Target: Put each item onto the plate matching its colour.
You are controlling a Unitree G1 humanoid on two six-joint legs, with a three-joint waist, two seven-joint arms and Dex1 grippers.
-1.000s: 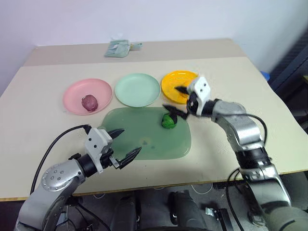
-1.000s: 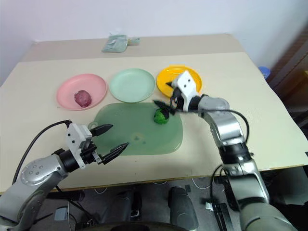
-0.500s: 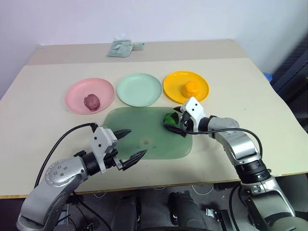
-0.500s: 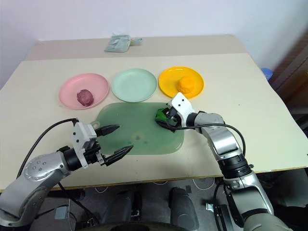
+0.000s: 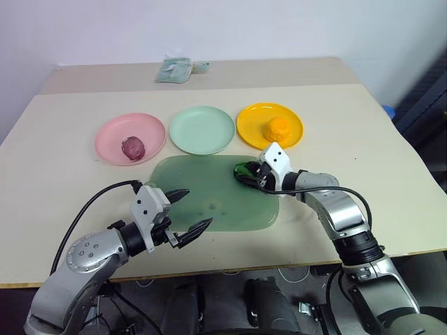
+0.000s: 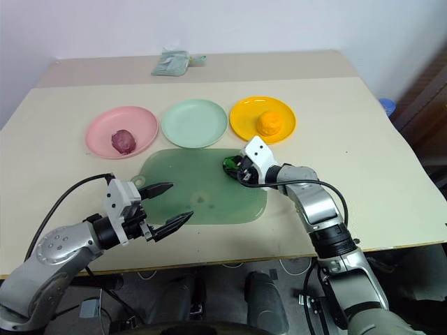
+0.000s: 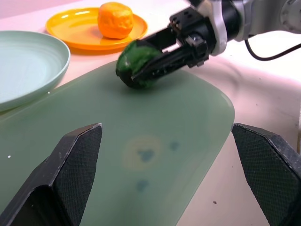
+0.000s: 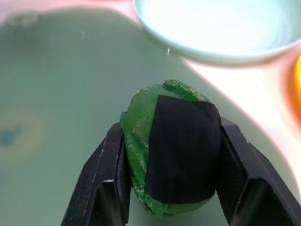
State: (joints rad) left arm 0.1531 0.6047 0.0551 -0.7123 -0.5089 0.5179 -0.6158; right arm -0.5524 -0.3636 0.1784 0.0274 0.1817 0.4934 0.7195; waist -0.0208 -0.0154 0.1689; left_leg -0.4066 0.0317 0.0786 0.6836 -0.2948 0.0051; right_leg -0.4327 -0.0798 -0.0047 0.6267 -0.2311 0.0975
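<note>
The green ball with a black patch (image 8: 171, 146) rests on the translucent green board (image 5: 202, 185), at its far right corner. My right gripper (image 5: 247, 174) is shut on the ball, one black finger (image 8: 101, 176) pressed on each side. The pale green plate (image 5: 202, 130) stands bare just beyond. A dark purple-red lump (image 5: 132, 146) lies on the pink plate (image 5: 112, 134). An orange lump (image 5: 279, 128) sits on the yellow-orange plate (image 5: 253, 123). My left gripper (image 5: 198, 206) hovers open over the board's near left edge, holding nothing.
A small pale packet (image 5: 174, 69) lies at the table's far edge. A black cable (image 5: 91, 206) loops from my left arm over the near left of the table. The three plates stand in a row behind the board.
My right gripper has come down from over the yellow-orange plate to the green ball and shut on it. The left gripper has kept still.
</note>
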